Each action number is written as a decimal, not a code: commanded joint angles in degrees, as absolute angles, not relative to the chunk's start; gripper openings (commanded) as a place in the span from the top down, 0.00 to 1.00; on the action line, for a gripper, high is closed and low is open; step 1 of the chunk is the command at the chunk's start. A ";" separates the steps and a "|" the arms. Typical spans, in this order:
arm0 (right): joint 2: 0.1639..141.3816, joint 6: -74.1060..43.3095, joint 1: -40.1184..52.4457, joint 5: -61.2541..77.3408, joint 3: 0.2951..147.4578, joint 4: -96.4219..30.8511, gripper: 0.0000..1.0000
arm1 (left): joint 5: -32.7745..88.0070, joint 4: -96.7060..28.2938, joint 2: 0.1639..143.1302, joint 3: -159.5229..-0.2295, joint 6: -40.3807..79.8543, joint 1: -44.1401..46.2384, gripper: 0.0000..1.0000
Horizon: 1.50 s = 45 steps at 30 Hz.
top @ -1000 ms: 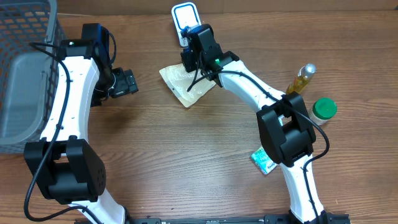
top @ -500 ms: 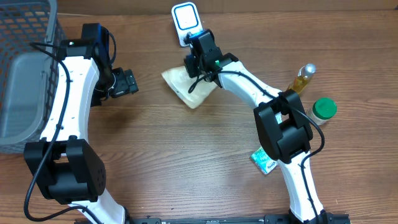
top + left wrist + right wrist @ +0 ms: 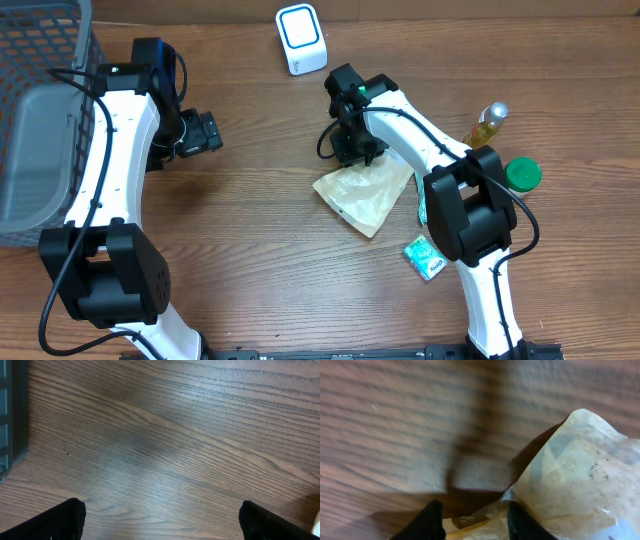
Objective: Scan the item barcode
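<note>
Since a moment ago, the right arm (image 3: 400, 115) has carried the pale plastic packet (image 3: 365, 195) away from the white scanner (image 3: 301, 38). Back then the packet was right in front of the scanner. Now it lies flat on the desk (image 3: 250, 260), well below the scanner and a little to its right. The left arm (image 3: 110, 130) has not moved.

The right jaws hang over the packet's edge nearest the scanner. From the wrist camera, the two fingertips (image 3: 432, 520) stand partly apart, and the thin, crinkly edge of the packet lies between them. It does not look pinched, so I think they are letting go. The left jaws are spread as wide as they go and hold nothing. They sit over bare wood, far to the left of the scanner, near the grey basket (image 3: 40, 120).

I think showing this packet to the scanner is done, though I cannot see if the scan worked. What is left is for the right arm to lift clear. A small teal packet (image 3: 425, 258), a bottle of yellow liquid (image 3: 485, 128) and a green-lidded tub (image 3: 521, 175) wait far to the scanner's right. I cannot tell if they need a turn too.
</note>
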<state>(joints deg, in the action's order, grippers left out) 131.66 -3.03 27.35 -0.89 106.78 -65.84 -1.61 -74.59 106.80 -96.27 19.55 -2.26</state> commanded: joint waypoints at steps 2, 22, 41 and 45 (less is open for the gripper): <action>124.60 -3.33 26.87 -1.41 106.63 -66.13 0.39 | -2.04 -74.50 107.13 -97.27 19.29 -2.22 0.00; 119.15 -7.68 24.08 -1.43 106.61 -61.93 0.00 | -2.04 -74.50 107.13 -97.27 19.29 -2.22 0.01; 119.15 -7.68 24.08 -1.43 106.59 -61.80 0.00 | -2.02 -74.48 107.13 -97.27 19.29 -2.22 0.00; 119.15 -7.68 24.08 -1.43 106.59 -61.80 0.00 | -1.98 -74.28 107.13 -97.27 19.29 -2.22 0.01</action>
<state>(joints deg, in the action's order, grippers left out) 119.66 -7.49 24.03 -1.02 106.48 -62.15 -1.61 -74.54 106.80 -96.27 19.55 -2.26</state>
